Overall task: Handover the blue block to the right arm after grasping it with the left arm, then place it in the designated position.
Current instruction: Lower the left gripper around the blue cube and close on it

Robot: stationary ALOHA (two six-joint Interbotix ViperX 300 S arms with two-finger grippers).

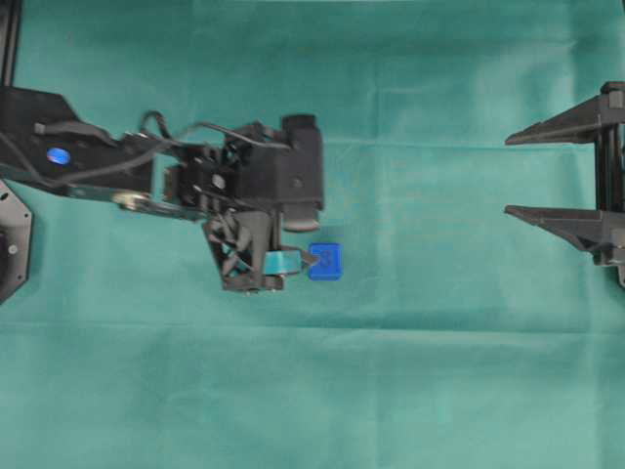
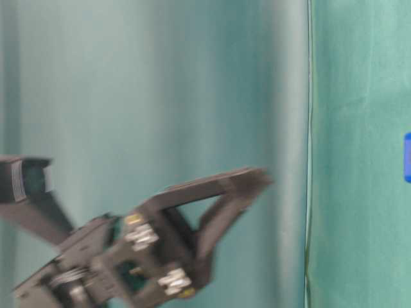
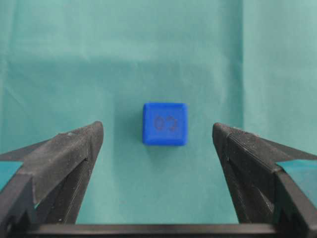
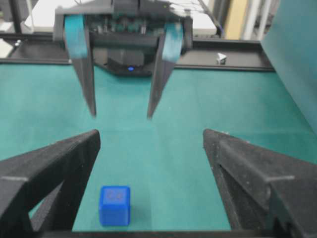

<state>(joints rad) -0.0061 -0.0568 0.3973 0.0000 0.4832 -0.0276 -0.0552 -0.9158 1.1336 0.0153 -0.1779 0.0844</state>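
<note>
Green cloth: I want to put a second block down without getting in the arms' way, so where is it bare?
The green cloth is bare along the whole near strip below the left claw and blue block, and between the block and the right claw. It is crowded only around the left arm.

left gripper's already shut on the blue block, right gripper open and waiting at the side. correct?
Not quite. The left gripper is open, not shut: in the left wrist view its fingers stand wide apart with the blue block untouched on the green cloth between and ahead of them. The rest holds: the right gripper is open, waiting at the side in the overhead view.
</note>
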